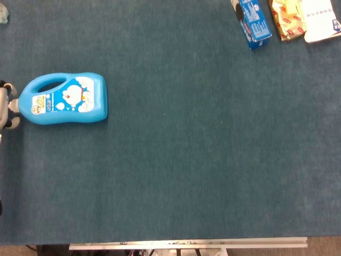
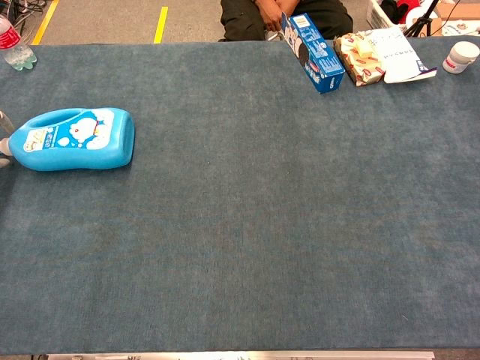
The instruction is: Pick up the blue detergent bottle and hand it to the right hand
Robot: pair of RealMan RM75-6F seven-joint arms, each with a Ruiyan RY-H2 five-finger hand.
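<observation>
The blue detergent bottle (image 1: 66,100) lies on its side on the teal table cloth at the far left, its white cap pointing left and its cartoon label facing up. The chest view shows the same bottle (image 2: 75,139) in the same pose. Only a sliver of my left hand (image 1: 5,105) shows at the left frame edge, just beyond the cap. One fingertip lies above the cap and one below, apart, and it holds nothing. A trace of the left hand (image 2: 4,142) shows at the chest view's left edge. My right hand appears in neither view.
A blue carton (image 2: 311,52), a snack packet (image 2: 360,56), papers (image 2: 401,56) and a white jar (image 2: 460,56) lie along the far right edge. A clear plastic bottle (image 2: 13,45) stands at the far left corner. A seated person (image 2: 277,15) is behind the table.
</observation>
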